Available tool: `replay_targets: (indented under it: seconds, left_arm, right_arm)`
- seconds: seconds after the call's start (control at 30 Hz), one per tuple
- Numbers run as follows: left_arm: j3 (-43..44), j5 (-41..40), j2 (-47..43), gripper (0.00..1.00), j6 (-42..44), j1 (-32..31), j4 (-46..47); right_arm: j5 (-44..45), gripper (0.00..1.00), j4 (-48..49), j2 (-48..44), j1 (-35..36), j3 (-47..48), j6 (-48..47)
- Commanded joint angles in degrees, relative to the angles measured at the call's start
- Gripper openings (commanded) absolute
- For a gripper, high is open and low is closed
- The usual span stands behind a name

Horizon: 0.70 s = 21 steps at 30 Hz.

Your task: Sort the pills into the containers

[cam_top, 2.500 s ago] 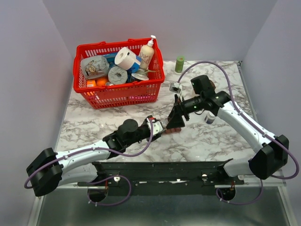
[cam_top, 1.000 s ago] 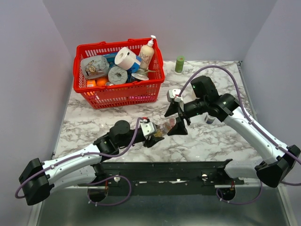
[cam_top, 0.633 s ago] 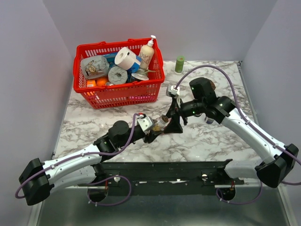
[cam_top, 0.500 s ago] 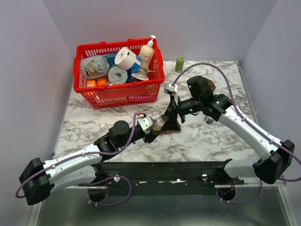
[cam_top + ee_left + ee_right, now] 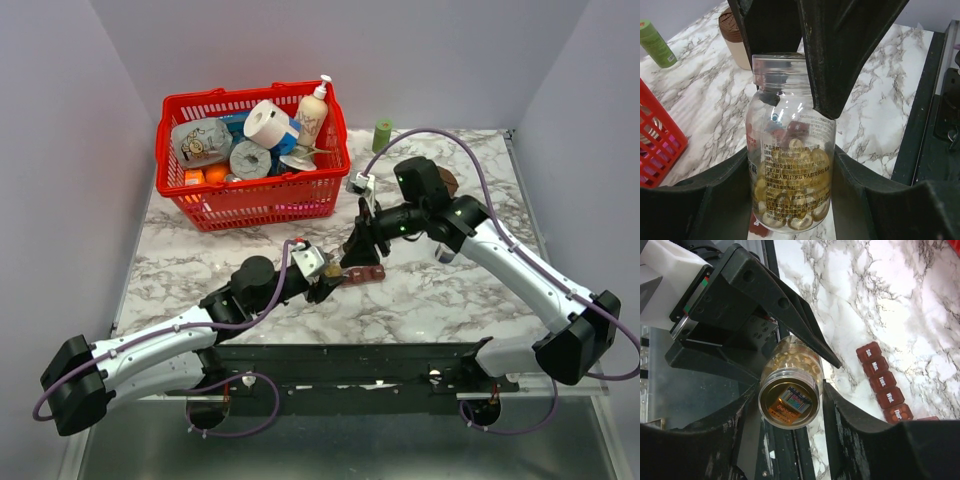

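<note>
The right gripper [image 5: 790,392] has narrowed its jaws about the top of the clear bottle [image 5: 785,125], grip unconfirmed, while the left gripper [image 5: 791,152] stays clamped on its body; the pills [image 5: 790,205] are inside and the containers [image 5: 885,382] lie just beside, so uncapping probably comes next.

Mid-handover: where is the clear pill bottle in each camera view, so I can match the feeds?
Top external: the clear pill bottle is mid-table, largely hidden between the arms, just left of the pill organiser.
Left wrist: fills the centre of the frame, neck up.
Right wrist: centre, seen end-on.
Shared landmark: the marble table, in all three views.
</note>
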Motion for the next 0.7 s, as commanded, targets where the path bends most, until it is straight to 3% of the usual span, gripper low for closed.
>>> replay_targets:
  seconds: [0.0,0.17,0.27,0.3,0.4,0.57,0.67]
  left_arm:
    - [1.51,1.79,-0.31,0.00,0.19,-0.30,-0.07]
    - [3.10,11.54,-1.18,0.00,4.31,-0.22,-4.38]
    - [4.42,19.89,-1.45,0.00,6.42,0.31,-7.81]
    - [4.94,22.43,-1.45,0.00,6.87,0.57,-9.03]
    - [6.26,30.53,-0.93,0.00,7.40,2.15,-10.80]
    - [6.62,31.61,-0.22,0.00,6.61,3.12,-9.93]
    - [6.00,29.32,-0.57,0.00,5.99,3.21,-8.52]
  right_arm:
    - [-3.92,0.06,-1.97,1.03,0.50,3.56,-4.69]
    - [-13.23,0.03,-11.19,2.09,1.28,7.95,-23.67]
    - [-17.72,0.03,-19.10,1.83,2.16,10.68,-42.64]
    - [-18.86,0.03,-23.12,1.83,2.43,10.86,-53.30]
    - [-19.76,0.05,-27.11,2.09,3.48,11.21,-66.56]
    - [-14.57,0.07,-24.23,3.24,5.59,11.57,-63.79]
    - [-13.08,0.15,-19.13,1.83,5.68,9.37,-55.81]
